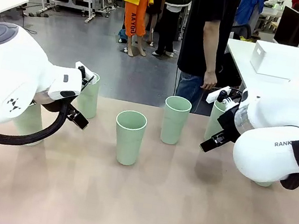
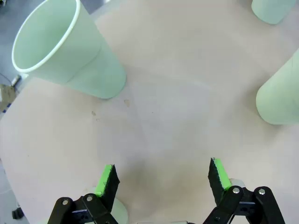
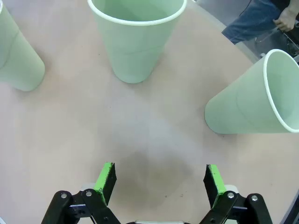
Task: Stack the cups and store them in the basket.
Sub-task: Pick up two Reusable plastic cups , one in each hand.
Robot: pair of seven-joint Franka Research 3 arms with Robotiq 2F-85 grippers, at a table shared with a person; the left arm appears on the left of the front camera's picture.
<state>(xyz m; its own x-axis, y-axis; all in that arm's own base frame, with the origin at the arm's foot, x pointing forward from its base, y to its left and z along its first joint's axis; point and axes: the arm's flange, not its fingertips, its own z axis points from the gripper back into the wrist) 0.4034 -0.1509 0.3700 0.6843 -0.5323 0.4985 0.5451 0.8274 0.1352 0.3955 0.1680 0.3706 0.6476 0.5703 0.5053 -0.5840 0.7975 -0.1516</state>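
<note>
Several pale mint-green cups stand upright on the tan table. One cup [image 1: 128,137] is at the middle and another [image 1: 175,120] stands behind it to the right. A third [image 1: 88,99] shows past my left arm and one more [image 1: 215,122] past my right. My left gripper [image 2: 162,175] hangs open over bare table, with a cup [image 2: 65,51] ahead on its left and another [image 2: 280,93] on its right. My right gripper [image 3: 159,177] is open too, empty, facing a cup [image 3: 135,37], with a second cup [image 3: 252,102] to its right. The white basket [image 1: 276,58] sits on a side table, back right.
A person in a black shirt and jeans [image 1: 204,41] stands at the far edge of the table, one hand [image 1: 209,82] hanging by the side. My two bulky white arms [image 1: 6,76] [image 1: 282,140] cover the table's left and right ends. Bare tabletop lies along the near edge.
</note>
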